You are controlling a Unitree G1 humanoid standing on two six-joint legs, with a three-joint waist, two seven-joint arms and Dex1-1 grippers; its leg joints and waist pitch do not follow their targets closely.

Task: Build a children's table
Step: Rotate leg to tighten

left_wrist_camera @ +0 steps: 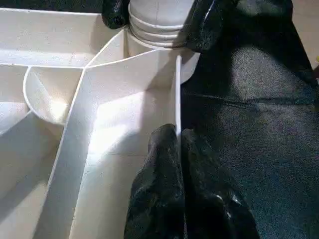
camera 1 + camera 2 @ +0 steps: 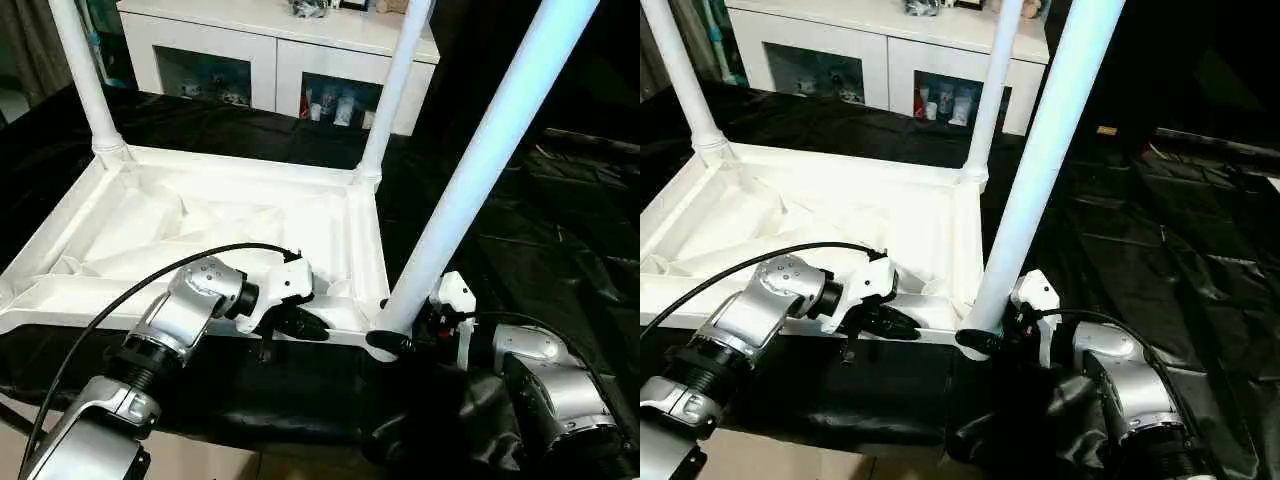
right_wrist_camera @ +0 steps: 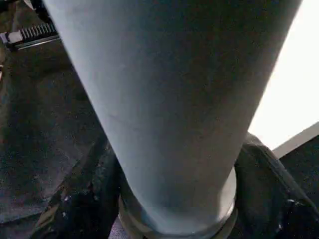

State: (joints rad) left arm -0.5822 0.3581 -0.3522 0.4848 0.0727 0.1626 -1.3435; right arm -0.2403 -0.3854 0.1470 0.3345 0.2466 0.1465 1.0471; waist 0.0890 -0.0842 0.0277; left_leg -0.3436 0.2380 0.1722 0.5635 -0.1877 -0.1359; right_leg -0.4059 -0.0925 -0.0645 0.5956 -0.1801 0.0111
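Now, left to right: left tool [image 2: 300, 322] pinches the table top [image 2: 150, 235]'s near rim, fingers closed on its thin wall. Three legs visible: two [image 2: 85, 75] [image 2: 395, 85] upright in far sockets, one [image 2: 480, 170] gripped by the right tool [image 2: 400, 338] at the near right corner. Black sheet [image 2: 560, 220] underneath; white cabinet [image 2: 270, 45] behind.

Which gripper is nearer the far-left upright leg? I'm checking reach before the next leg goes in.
Left. The left gripper pinches the tabletop's near rim, toward the near-right corner; the right gripper holds the near-right leg, diagonally opposite.
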